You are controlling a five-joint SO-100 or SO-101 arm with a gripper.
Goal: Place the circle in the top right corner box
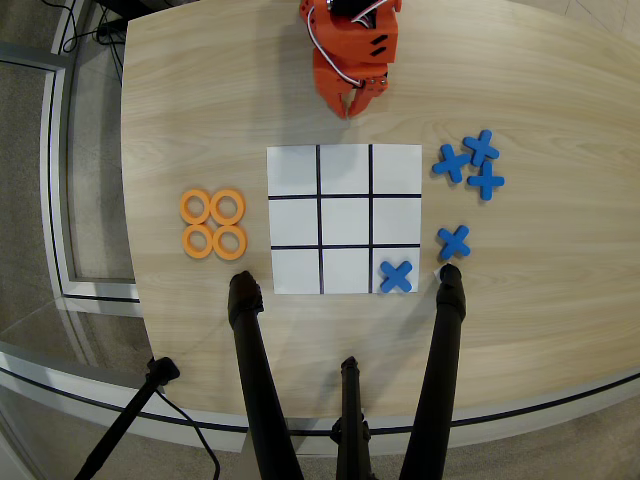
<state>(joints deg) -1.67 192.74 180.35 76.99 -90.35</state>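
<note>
While tool point(349, 108) rests closed, empty | blue X point(397, 276) occupies corner cell | rings point(213, 223) clustered left

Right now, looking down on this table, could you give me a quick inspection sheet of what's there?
Surface: light wooden table with a white nine-cell grid sheet in the middle.
Job's things: four orange rings grouped left of the sheet; the top right corner box is blank.
Clutter: one blue X in the bottom right cell; four more blue X pieces right of the sheet.
Grippers: orange gripper above the sheet's top edge, holding nothing; shut.
Cables: white wires on the arm; black cable at the bottom left.
Surroundings: black stand legs at the near edge; grey floor around.
</note>
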